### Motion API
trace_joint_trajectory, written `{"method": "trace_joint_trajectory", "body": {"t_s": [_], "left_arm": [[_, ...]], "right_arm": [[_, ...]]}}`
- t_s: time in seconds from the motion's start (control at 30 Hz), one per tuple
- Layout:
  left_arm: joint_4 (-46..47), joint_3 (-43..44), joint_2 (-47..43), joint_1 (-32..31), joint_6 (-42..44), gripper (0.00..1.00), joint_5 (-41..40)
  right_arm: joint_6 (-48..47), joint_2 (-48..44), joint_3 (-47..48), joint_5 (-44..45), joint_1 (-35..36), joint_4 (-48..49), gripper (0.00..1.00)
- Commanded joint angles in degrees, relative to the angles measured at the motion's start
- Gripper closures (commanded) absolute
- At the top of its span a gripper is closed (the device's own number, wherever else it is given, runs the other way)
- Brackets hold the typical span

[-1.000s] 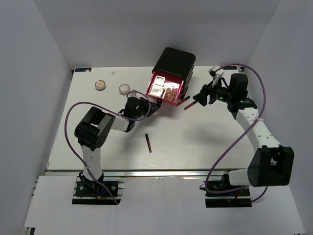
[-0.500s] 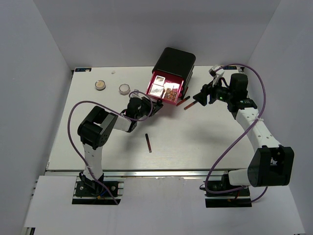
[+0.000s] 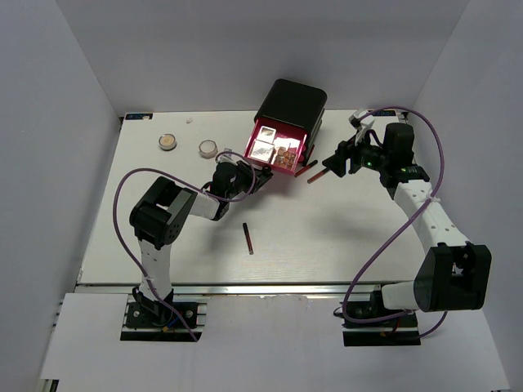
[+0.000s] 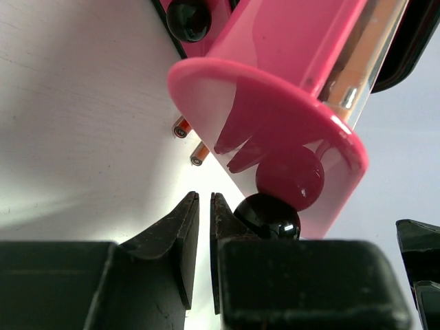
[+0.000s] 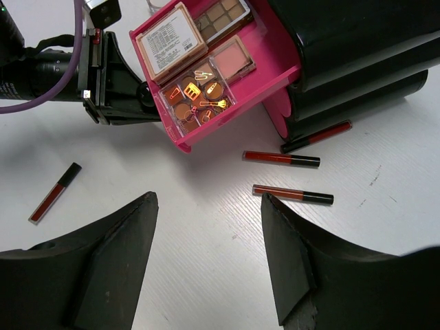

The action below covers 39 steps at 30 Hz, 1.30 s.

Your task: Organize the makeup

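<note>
Your palettes (image 5: 199, 55) lie in the open pink drawer (image 5: 240, 105) of the black box (image 3: 292, 104). Three dark red sticks (image 5: 280, 159) lie on the desk (image 3: 327, 237) beside it, a fourth stick (image 3: 248, 238) lies well apart, and two round compacts (image 3: 167, 142) sit far left. Your left end effector (image 4: 204, 206) is closed just beside the drawer's black knob (image 4: 268, 214). Your right end effector (image 5: 206, 206) hangs open near the three sticks.

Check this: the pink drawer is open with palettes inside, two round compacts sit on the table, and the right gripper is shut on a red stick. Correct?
No: the right gripper is open and holds nothing; the right wrist view shows the red sticks lying on the table. The rest is right.
</note>
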Motion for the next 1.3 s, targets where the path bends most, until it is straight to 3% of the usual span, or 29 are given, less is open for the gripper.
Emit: {"method": "trace_joint_trajectory", "body": {"t_s": [0.0, 0.57, 0.87, 1.27], "left_arm": [[0.91, 1.72, -1.2, -0.43, 0.47, 0.77, -1.01], [-1.2, 6.9, 0.65, -0.51, 2.23, 0.77, -1.44], [-3.4, 6.99, -4.09, -0.6, 4.25, 0.75, -4.26], [-9.37, 14.2, -5.77, -0.6, 5.92, 0.75, -6.46]], "right_arm": [[0.13, -1.49, -0.17, -0.15, 0.13, 1.7, 0.33], [0.66, -2.02, -0.7, -0.07, 0.13, 2.49, 0.33], [0.66, -2.11, -1.4, -0.24, 0.13, 2.49, 0.33], [1.01, -2.28, -2.01, -0.59, 0.13, 2.58, 0.32]]}}
